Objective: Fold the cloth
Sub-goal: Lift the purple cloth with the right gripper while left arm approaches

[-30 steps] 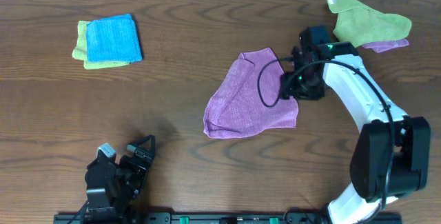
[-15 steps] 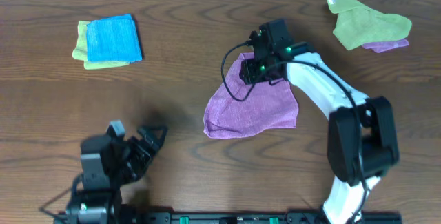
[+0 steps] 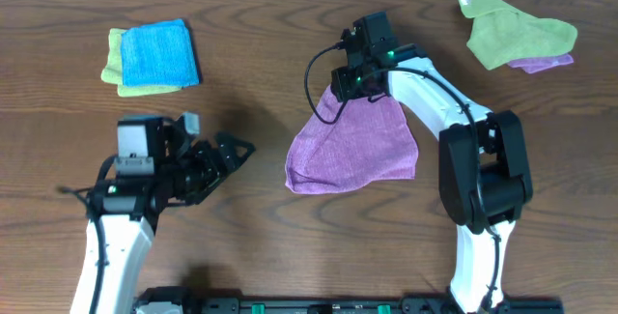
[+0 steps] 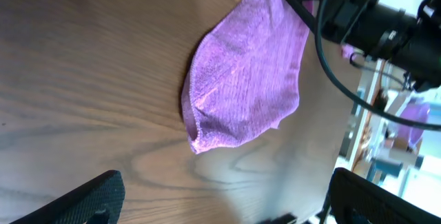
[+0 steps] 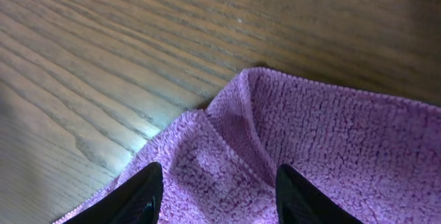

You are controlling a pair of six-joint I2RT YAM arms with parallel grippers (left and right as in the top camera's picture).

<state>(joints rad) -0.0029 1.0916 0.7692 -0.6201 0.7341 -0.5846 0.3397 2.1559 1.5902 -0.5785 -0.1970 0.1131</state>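
Note:
The purple cloth (image 3: pixel 355 147) lies rumpled on the wooden table right of centre. It also shows in the left wrist view (image 4: pixel 244 72) and fills the lower part of the right wrist view (image 5: pixel 310 155). My right gripper (image 3: pixel 346 86) is open, its fingers (image 5: pixel 219 189) spread over the cloth's far corner, right above the fabric. My left gripper (image 3: pixel 232 150) is open and empty, pointing toward the cloth from the left with bare table between them; its two fingers (image 4: pixel 227 196) frame the view's lower corners.
A folded bright blue cloth on a lime-green one (image 3: pixel 153 56) sits at the far left. A crumpled lime-green cloth (image 3: pixel 512 26) over another purple cloth (image 3: pixel 541 63) lies at the far right. Dark cables hang from the right arm over the cloth.
My right gripper moved left and farther back, from the cloth's right edge to its far corner. My left arm swung up from the front edge toward the cloth.

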